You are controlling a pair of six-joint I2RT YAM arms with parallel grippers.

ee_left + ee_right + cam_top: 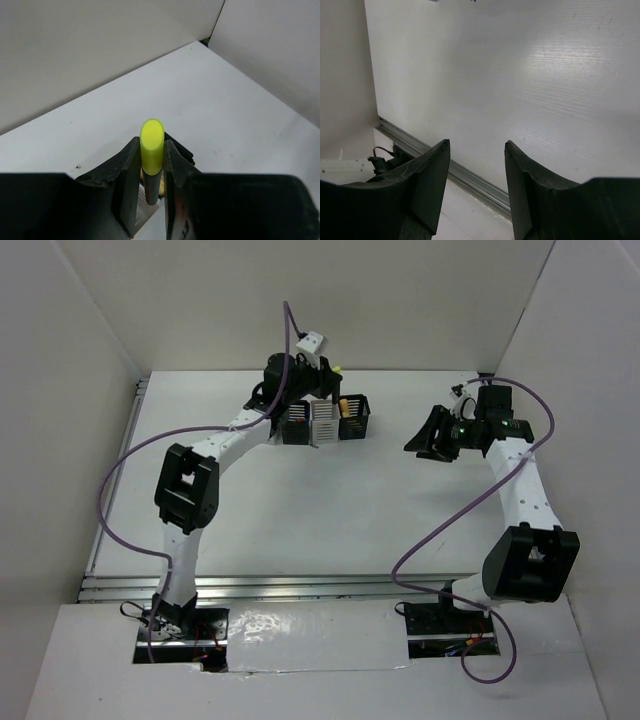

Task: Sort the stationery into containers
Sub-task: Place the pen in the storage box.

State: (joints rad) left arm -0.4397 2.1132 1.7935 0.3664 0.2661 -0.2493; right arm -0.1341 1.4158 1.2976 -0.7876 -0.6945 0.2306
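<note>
Two left jaws clench the yellow-black highlighter (151, 146), its yellow end sticking out between them, just above the row of slatted cups (325, 422). Over the bench (330, 510), the right jaws hang parted, holding nothing, well apart from the cups.

The right gripper (477, 146) has its fingers apart above a white table (530, 70), a metal rail (470, 176) running between them and cables (381, 159) left of the left finger.
</note>
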